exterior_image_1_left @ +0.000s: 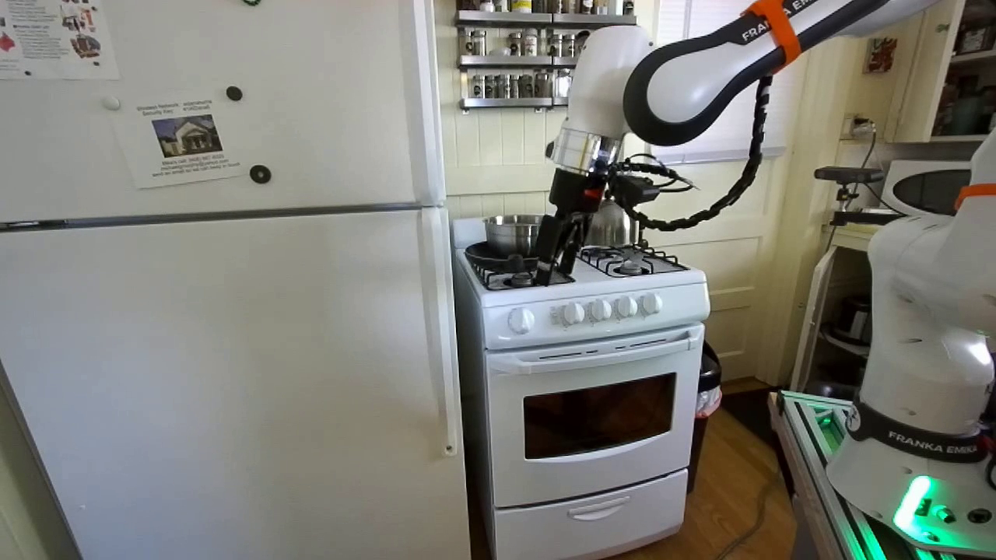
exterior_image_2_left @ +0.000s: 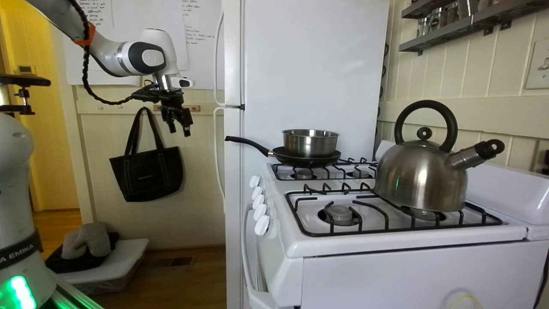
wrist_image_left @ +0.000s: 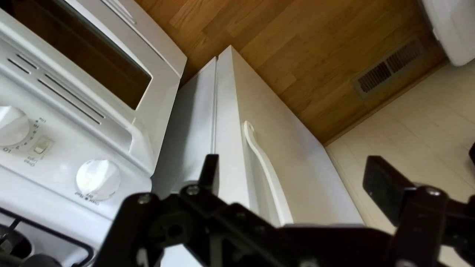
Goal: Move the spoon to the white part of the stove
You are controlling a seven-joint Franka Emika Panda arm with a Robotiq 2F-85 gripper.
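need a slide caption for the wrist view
Open, empty hand, with the white fridge beyond it and the white top of the stove at lower left.

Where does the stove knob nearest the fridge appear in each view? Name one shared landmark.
In an exterior view: knob just below centre, leftmost in its row.
In an exterior view: knob just below centre, topmost in its row.
Wrist view: knob in the left half, below centre.
Shared landmark: white fridge, in all three.

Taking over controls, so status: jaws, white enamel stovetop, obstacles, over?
Jaws open, empty. Spoon not visible. White enamel stovetop: a front corner bare; black metal grates, round steel kettle could obstruct.
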